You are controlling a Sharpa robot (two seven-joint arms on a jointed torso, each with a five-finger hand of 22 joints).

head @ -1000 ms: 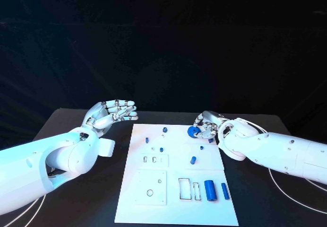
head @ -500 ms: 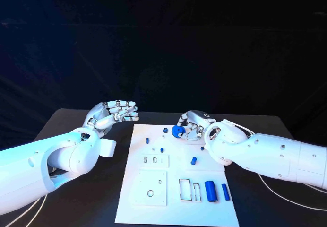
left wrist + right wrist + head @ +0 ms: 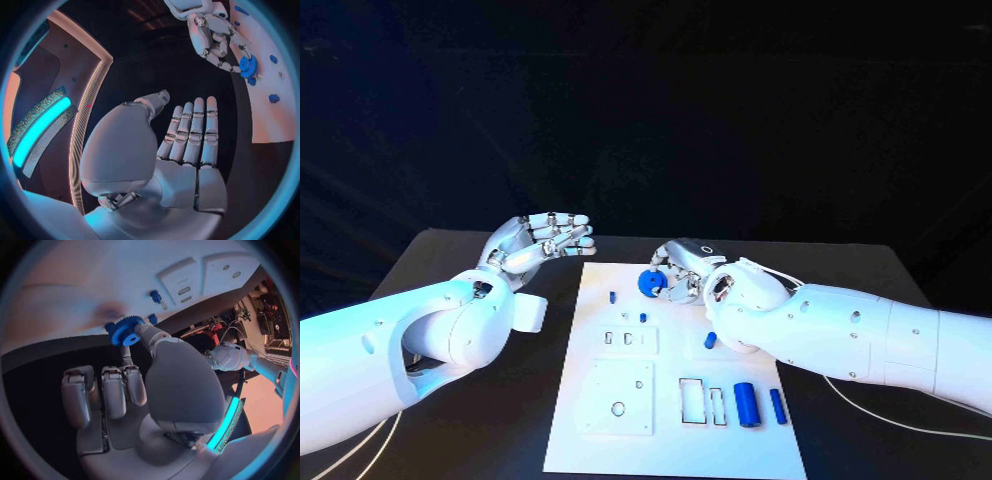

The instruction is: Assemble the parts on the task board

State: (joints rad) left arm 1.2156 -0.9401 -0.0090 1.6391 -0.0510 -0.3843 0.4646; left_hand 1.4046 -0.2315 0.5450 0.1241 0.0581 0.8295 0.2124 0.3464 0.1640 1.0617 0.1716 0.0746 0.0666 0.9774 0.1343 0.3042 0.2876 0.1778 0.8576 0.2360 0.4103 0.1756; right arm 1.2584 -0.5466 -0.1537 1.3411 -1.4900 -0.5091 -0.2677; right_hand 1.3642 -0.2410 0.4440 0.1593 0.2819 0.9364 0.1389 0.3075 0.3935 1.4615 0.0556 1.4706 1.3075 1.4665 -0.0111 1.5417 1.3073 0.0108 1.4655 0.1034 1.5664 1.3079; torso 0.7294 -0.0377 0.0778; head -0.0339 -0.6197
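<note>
Gear (image 3: 649, 284) pinched by right hand (image 3: 678, 270), seemingly above board's (image 3: 589, 440) far edge.

One white task board (image 3: 678, 420). One blue gear (image 3: 649, 283). Two blue cylinders (image 3: 744, 402) lying side by side. Several small blue pegs (image 3: 710, 339).

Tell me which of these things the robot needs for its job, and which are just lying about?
For the job: white board; blue gear, held in the right hand; two blue cylinders; small blue pegs on the board.

Just there: left hand, empty beside the board; black table; white cable.
</note>
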